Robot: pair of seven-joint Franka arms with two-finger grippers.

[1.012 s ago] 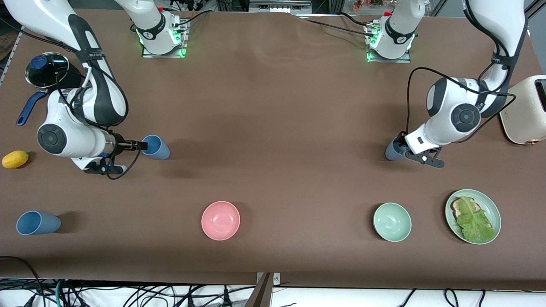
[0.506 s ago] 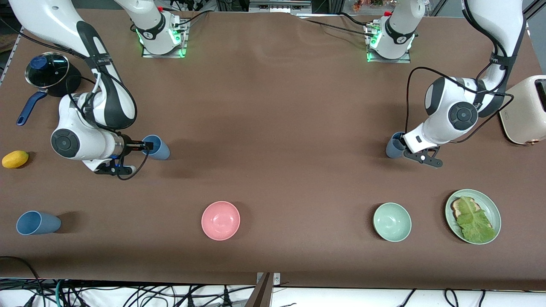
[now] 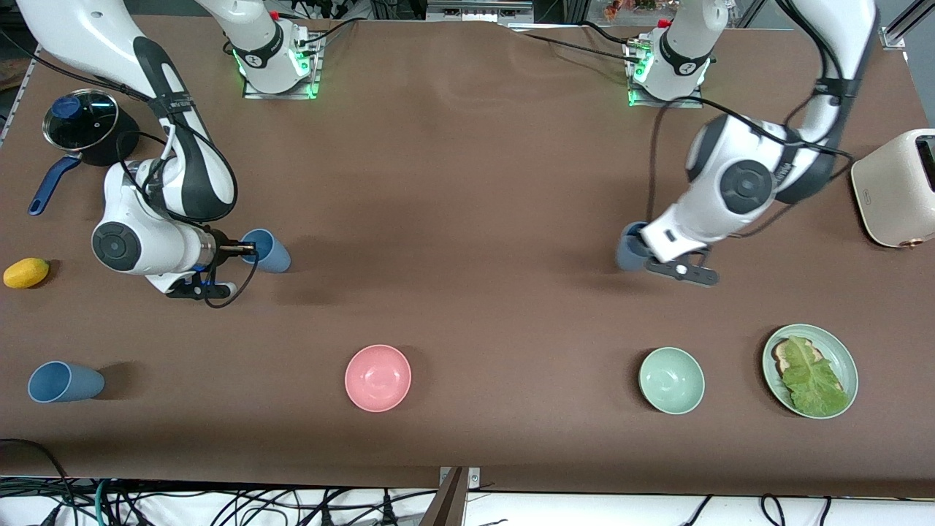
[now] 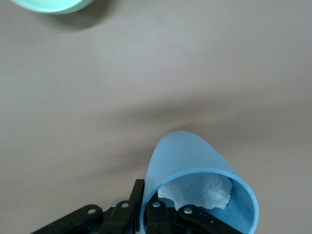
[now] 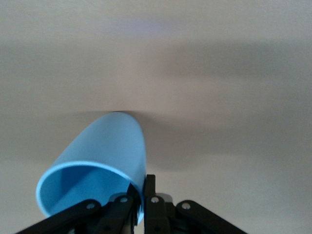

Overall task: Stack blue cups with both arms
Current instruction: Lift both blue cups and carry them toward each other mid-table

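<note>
Three blue cups show. One blue cup stands on the table near the right arm's end, and my right gripper is shut on its rim, one finger inside and one outside. My left gripper is shut on the wall of a greyer-blue cup, held just above the table; crumpled white paper lies inside it. A third blue cup stands alone near the front camera at the right arm's end.
A pink bowl, a green bowl and a green plate with toast and lettuce lie nearer the front camera. A cream toaster is at the left arm's end. A lidded pot and a yellow fruit are at the right arm's end.
The right gripper moved onto its cup's rim and shut on it. The left gripper shut on the greyer-blue cup and carried it toward the right arm's end of the table.
</note>
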